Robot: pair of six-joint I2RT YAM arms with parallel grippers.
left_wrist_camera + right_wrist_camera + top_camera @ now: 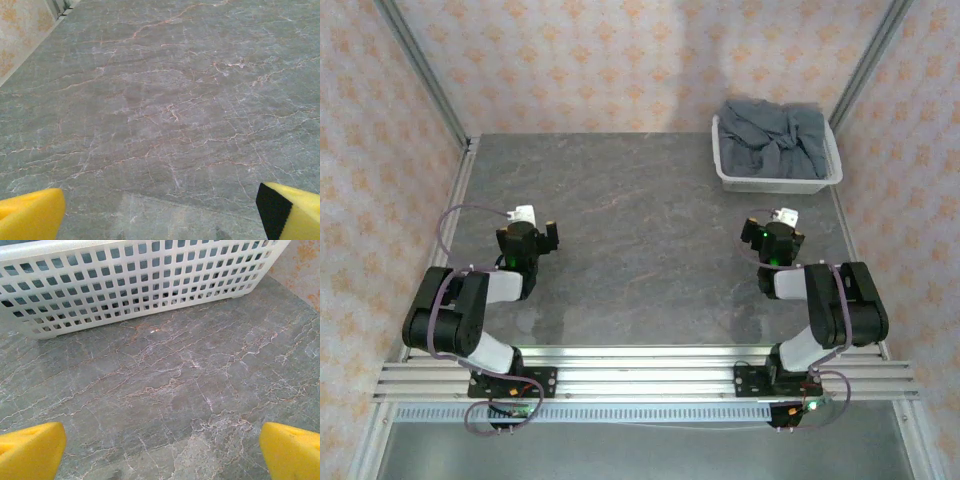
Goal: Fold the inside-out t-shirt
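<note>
Top view, near edge: both my arms sit folded back on themselves by their bases, wrists tipped down at the table [640, 200]. Left pincer [530, 232] is spread wide and pinches nothing; the left wrist view has its yellow pads [30, 216] at the frame corners with bare stone between. Right pincer [775, 235] is likewise spread and empty, aimed at the basket [150, 285] just ahead. Far right corner: shirt [775, 140] bunched in a heap in the basket, above its rim, not yet touched. Step in hand, as I judge it: fetch the shirt out. Right arm is nearer, so go up and over the front wall, pinch a top ridge of cloth, lift clear of the rim, lay it mid-table. Risk: basket drags along.
</note>
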